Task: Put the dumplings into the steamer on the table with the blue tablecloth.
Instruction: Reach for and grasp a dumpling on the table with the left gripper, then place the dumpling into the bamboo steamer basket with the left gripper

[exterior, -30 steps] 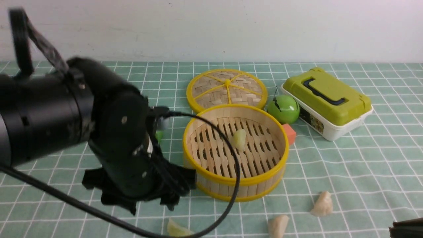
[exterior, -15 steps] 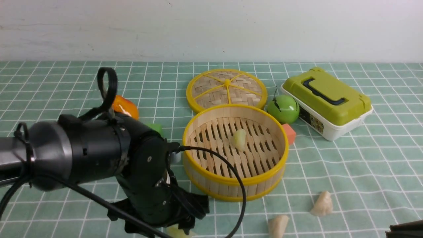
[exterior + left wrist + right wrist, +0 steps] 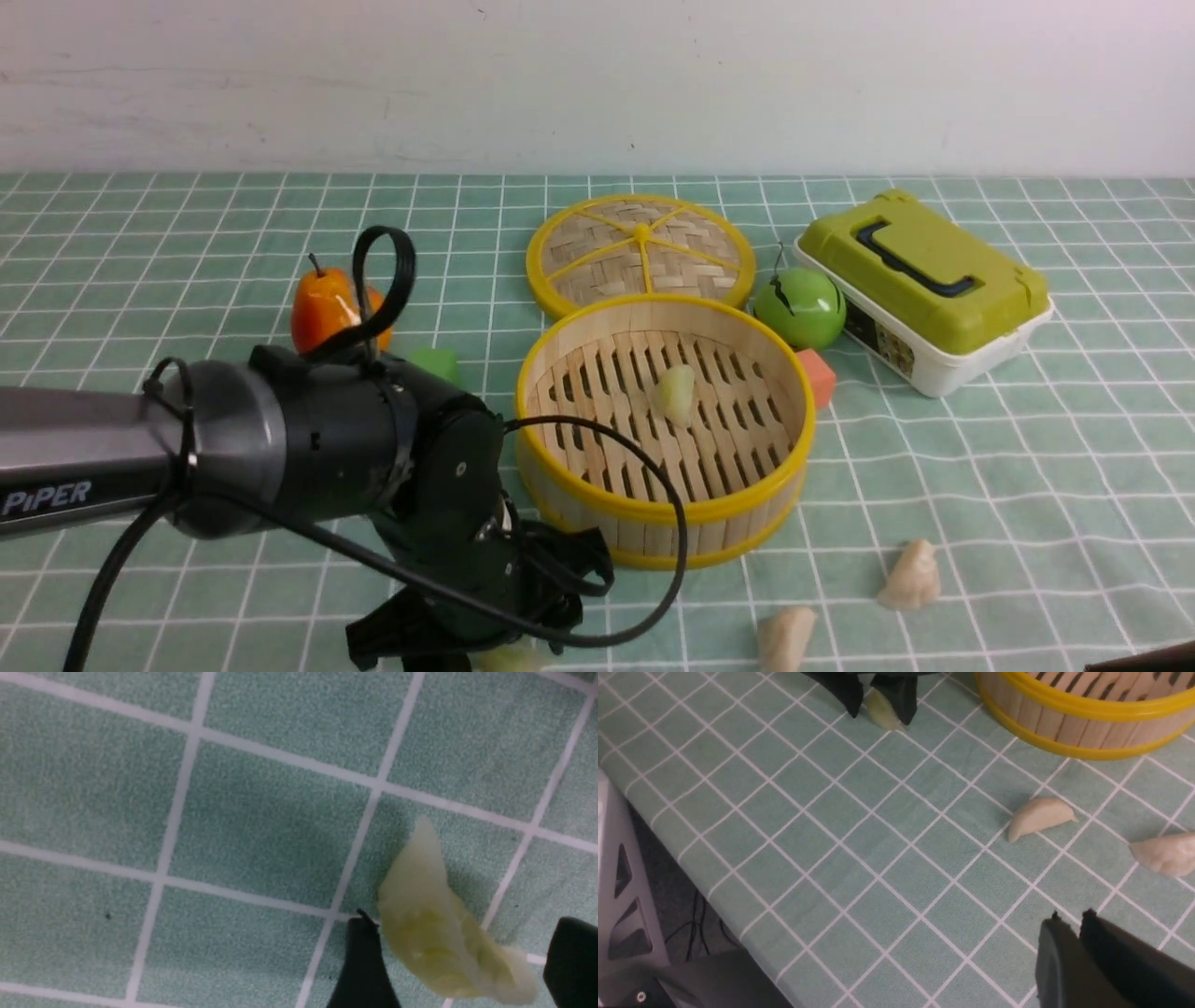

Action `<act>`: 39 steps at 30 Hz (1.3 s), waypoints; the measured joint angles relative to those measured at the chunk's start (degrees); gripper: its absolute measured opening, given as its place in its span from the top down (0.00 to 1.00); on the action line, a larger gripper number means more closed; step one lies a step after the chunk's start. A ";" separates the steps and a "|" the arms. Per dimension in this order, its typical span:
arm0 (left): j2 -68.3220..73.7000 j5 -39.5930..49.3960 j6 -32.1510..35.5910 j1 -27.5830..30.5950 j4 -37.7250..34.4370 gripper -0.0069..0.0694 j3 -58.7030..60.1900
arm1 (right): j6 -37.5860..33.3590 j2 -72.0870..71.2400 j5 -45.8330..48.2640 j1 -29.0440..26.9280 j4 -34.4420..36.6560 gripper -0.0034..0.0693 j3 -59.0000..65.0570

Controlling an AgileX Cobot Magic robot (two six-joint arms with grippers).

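While the counter's (image 3: 1027, 467) near edge carries 3 dumplings (image 3: 910, 577) and the steamer (image 3: 667, 509) holds 1, the open left hand (image 3: 878, 707) straddles a green dumpling (image 3: 420, 914): probably light, soft, slick, best pinched across its plump middle. The right hand (image 3: 1071, 915) is closed, empty.

Left gripper (image 3: 471, 642) low at the near edge of the table (image 3: 1027, 467) over a pale green dumpling (image 3: 509, 659), steamer (image 3: 653, 537) mid-table holding one green dumpling (image 3: 674, 394), a cream dumpling (image 3: 786, 637) and a second cream dumpling (image 3: 910, 576) lying loose near the near edge, lid (image 3: 640, 250) just beyond the steamer's far side.
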 joint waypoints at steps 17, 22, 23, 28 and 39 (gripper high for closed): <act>-4.94 5.37 0.64 0.00 8.78 0.68 -1.50 | 0.98 0.00 1.53 7.15 -7.13 0.86 0.00; -9.65 11.95 4.10 0.00 12.64 0.68 -5.75 | 1.73 0.00 1.54 7.15 -7.97 0.85 0.00; -10.05 13.43 6.60 0.00 12.55 0.68 -8.33 | 1.73 0.00 1.49 7.15 -7.97 0.85 0.00; -6.78 16.41 15.71 0.00 10.82 0.68 -21.39 | 1.95 0.00 0.30 7.15 -8.02 0.84 0.00; 21.04 26.29 23.82 0.00 13.09 0.68 -55.33 | 8.56 0.00 0.95 7.15 -8.70 0.83 0.00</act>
